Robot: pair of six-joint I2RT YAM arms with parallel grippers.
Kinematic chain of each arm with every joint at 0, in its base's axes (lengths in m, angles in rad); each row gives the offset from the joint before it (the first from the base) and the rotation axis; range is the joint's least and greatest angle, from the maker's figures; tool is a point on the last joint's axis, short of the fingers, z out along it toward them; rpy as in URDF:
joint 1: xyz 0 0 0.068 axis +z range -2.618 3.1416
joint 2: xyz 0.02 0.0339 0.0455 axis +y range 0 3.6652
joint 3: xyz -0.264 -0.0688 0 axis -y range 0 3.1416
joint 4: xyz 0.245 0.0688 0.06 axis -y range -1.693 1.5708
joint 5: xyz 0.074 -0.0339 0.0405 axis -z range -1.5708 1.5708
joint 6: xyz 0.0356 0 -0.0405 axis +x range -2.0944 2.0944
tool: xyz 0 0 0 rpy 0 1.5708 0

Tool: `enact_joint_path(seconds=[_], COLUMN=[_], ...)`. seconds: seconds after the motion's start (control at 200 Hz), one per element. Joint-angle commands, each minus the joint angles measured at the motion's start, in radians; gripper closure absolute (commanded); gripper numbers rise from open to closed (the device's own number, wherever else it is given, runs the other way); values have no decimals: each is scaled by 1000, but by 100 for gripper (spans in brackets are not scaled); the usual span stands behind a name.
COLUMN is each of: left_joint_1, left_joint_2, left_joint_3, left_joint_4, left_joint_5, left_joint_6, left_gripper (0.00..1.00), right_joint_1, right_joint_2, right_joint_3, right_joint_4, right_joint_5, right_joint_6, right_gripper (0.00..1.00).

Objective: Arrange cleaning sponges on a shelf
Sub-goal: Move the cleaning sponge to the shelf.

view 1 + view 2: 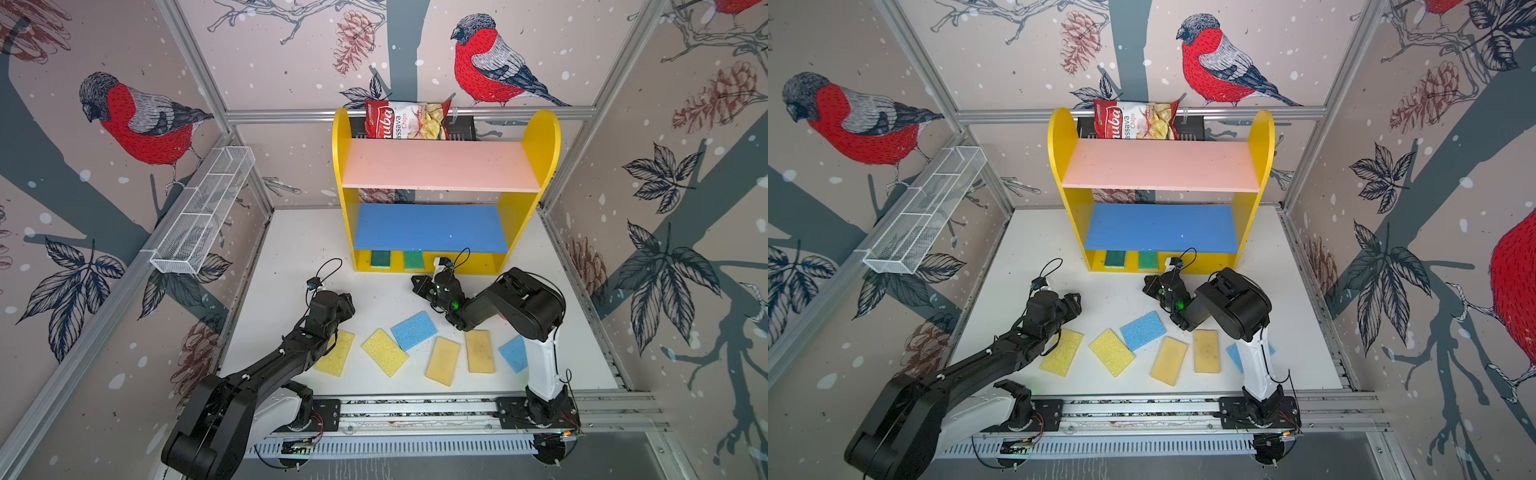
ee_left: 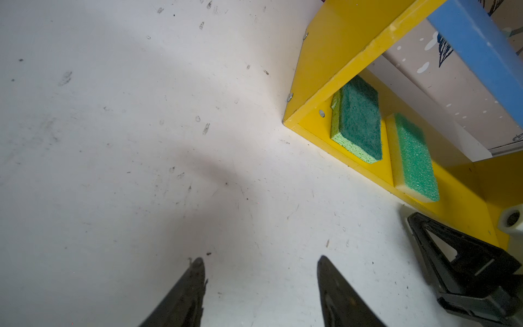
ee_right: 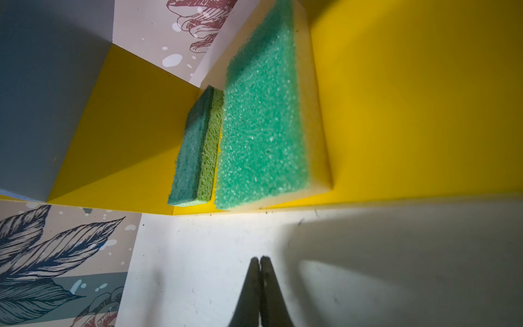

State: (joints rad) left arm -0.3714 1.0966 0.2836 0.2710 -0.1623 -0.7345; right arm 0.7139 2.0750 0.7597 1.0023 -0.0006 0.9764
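Our right gripper (image 3: 259, 259) is closed and empty, fingertips pressed together above the white tabletop (image 3: 198, 269). Just ahead of it, a dark green foam sponge (image 3: 192, 153) and a lighter green foam sponge (image 3: 260, 127) lie flat, side by side, on the yellow base of the small three-tier shelf (image 1: 540, 141). Our left gripper (image 2: 260, 259) stands open, holding nothing. Behind both grippers, six rectangular pads wait on the table: two each of bright yellow sponges (image 1: 384, 352), tan sponges (image 1: 444, 360) and light blue sponges (image 1: 414, 330). We judge roughly a quarter done; the shelf's pink board (image 1: 436, 166) and blue board (image 1: 428, 228) are bare.

The left arm (image 1: 266, 365) and right arm (image 1: 523, 307) were mostly black, each with a white link near its base. Black cables (image 1: 330, 259) looped above both wrists. The left tool (image 2: 260, 259) and right tool (image 3: 259, 258) had black tapering fingers.
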Motion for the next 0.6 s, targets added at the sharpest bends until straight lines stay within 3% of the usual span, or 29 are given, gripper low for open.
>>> enact_joint_path(seconds=[0.0,0.595], left_joint_1=[2,4], left_joint_2=[15,149], left_joint_3=[4,9], left_joint_4=[16,79], left_joint_5=[-18,15], left_joint_6=[2,-53], left_gripper=[38,38], right_joint_1=[-7,-37], right_joint_2=[23,97], right_joint_3=[3,59], right_joint_4=[-107,-93], right_joint_5=[7,-29], right_joint_6=[9,34], right_gripper=[94,93])
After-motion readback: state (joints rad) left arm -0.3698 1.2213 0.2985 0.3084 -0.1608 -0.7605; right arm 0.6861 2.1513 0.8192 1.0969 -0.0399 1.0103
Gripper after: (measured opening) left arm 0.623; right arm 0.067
